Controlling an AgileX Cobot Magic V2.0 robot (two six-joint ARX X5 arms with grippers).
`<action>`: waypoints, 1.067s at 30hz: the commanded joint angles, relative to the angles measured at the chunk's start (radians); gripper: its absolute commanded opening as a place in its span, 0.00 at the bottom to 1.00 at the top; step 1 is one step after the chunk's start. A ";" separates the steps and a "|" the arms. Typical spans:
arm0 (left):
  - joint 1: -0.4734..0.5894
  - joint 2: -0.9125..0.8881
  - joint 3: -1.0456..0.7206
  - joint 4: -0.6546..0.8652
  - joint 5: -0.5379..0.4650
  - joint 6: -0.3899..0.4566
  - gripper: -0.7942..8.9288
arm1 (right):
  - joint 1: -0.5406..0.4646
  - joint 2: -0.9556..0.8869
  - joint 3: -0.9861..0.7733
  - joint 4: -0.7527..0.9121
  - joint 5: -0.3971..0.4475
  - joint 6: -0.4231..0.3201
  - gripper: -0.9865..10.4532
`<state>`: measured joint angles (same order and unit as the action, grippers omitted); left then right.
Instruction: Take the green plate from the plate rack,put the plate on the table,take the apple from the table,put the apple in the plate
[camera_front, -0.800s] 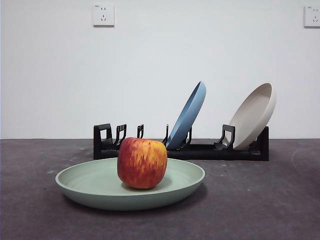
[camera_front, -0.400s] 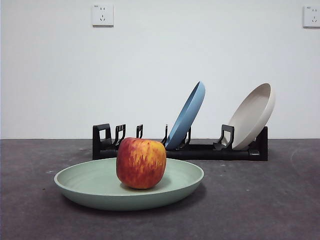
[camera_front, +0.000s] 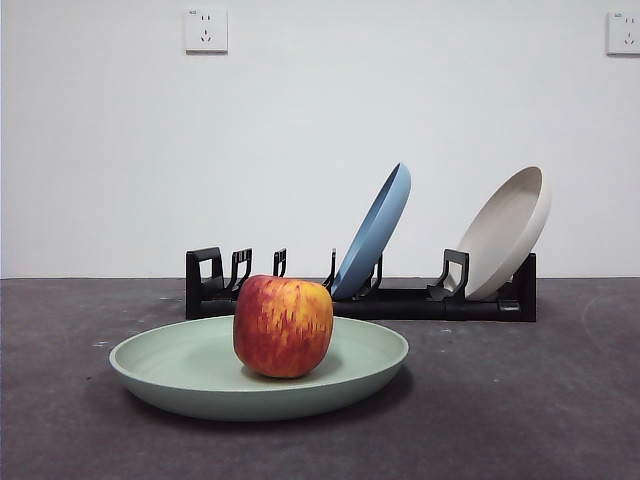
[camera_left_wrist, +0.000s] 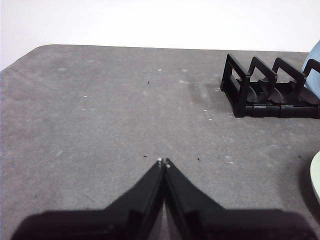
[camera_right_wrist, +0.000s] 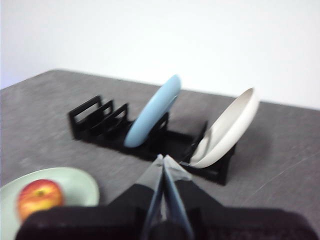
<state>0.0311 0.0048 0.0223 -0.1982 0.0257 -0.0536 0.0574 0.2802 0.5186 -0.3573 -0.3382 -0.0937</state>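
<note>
Two white wall sockets (camera_front: 206, 30) sit high on the plain white wall, upper left and upper right of the front frame. Flat dark grey mottled table (camera_front: 520, 400) fills the lower third. Lower left: wide pale sage-green plate (camera_front: 180, 375) flat on it, round red-yellow apple (camera_front: 283, 326) resting in it. Behind, the long black plastic plate rack (camera_front: 400, 300) holds a tilted blue plate (camera_front: 375, 232), centre, and a tilted cream-white plate (camera_front: 508, 232), right. Left gripper (camera_left_wrist: 163, 162) and right gripper (camera_right_wrist: 162, 159): jaws together, empty, above the table.
</note>
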 joint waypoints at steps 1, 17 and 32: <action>0.003 -0.003 -0.011 -0.005 0.003 -0.003 0.08 | -0.018 -0.070 -0.159 0.158 0.000 0.014 0.09; 0.003 -0.003 -0.011 -0.005 0.003 -0.003 0.08 | -0.018 -0.272 -0.476 0.248 0.008 0.070 0.09; 0.003 -0.003 -0.011 -0.005 0.003 -0.003 0.08 | -0.017 -0.279 -0.505 0.175 0.004 0.114 0.09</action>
<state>0.0311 0.0048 0.0223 -0.1986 0.0257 -0.0532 0.0391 0.0044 0.0288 -0.1818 -0.3332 0.0017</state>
